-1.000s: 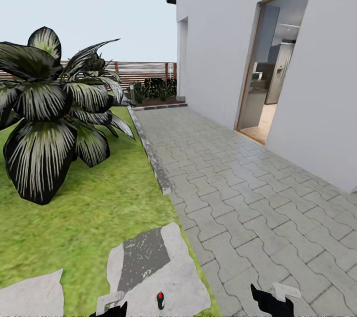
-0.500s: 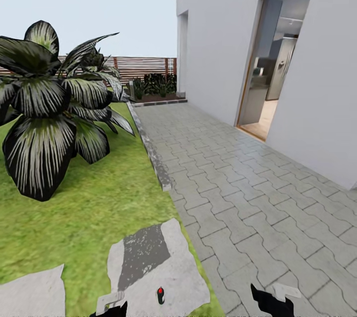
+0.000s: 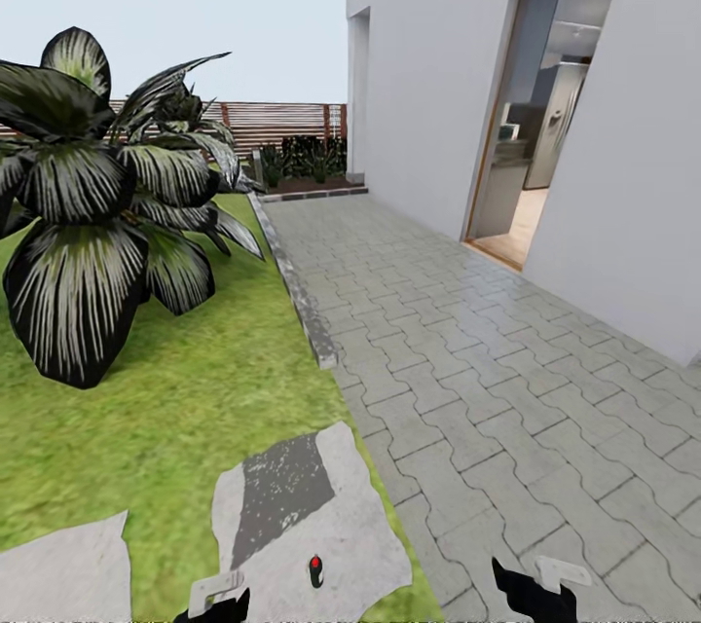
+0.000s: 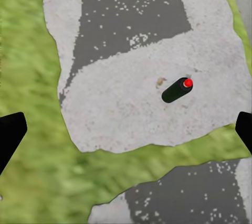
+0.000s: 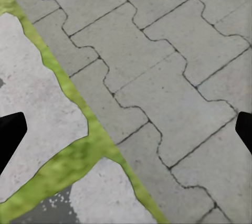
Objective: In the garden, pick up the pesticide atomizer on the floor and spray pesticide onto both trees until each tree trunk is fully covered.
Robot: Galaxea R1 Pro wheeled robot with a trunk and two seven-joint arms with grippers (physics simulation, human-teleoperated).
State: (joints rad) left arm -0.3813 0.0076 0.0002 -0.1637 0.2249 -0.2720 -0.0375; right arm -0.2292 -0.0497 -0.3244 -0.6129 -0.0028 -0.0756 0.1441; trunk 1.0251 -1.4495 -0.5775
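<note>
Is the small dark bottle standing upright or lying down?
Standing upright: the pesticide atomizer stands on the stepping stone, red tip up.

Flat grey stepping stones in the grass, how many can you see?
3: one flat grey stepping stone beside the paving, holding the small dark red-capped bottle; another further left; a third nearer me. More may be hidden.

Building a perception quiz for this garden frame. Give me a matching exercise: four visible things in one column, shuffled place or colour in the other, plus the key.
Things:
1. pesticide atomizer
2. stepping stone
3. dark-leaved plant
4. open doorway

Descriptions:
A. in the white house wall
B. pale slab with a dark patch, set in grass
C. standing upright on the slab, red tip
D. standing on the lawn beside the paved path

Pairs: 1-C, 2-B, 3-D, 4-A
</note>
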